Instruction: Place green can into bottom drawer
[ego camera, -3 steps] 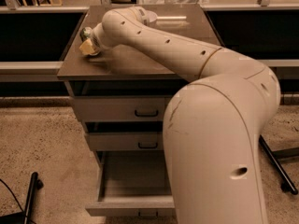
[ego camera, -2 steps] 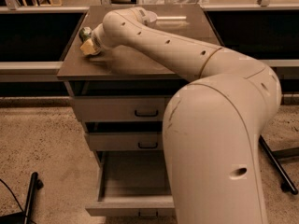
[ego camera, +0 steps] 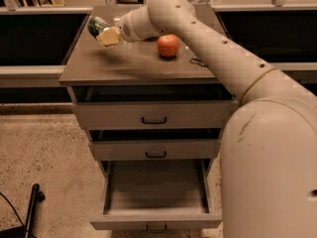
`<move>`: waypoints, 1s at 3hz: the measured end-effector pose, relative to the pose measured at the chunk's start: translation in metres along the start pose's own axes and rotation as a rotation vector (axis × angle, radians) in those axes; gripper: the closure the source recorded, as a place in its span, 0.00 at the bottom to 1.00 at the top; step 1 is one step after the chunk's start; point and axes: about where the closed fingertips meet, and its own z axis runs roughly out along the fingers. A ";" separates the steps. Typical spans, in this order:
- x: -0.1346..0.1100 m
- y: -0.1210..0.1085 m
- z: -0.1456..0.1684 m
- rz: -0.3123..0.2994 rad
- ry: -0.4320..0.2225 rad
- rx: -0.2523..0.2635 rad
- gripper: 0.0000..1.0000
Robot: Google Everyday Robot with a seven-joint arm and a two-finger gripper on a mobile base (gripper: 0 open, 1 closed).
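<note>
Here, gripping the green can (ego camera: 95,25) in the gripper (ego camera: 104,32), seemingly clamped round it, over the worktop (ego camera: 138,68) near its back-left corner. Long axis tilted, jutting left of the gripper. Straight below the front edge, pulled open: bottom drawer (ego camera: 156,190). One can, one orange (ego camera: 168,45), three drawers

Blurred gripper (ego camera: 105,32) above cabinet top (ego camera: 138,66) left side, green can (ego camera: 95,25) partly hidden inside
</note>
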 end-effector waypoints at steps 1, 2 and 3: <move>-0.018 0.040 -0.055 -0.077 -0.040 -0.170 1.00; -0.013 0.077 -0.082 -0.267 -0.005 -0.314 1.00; 0.036 0.099 -0.098 -0.481 0.151 -0.383 1.00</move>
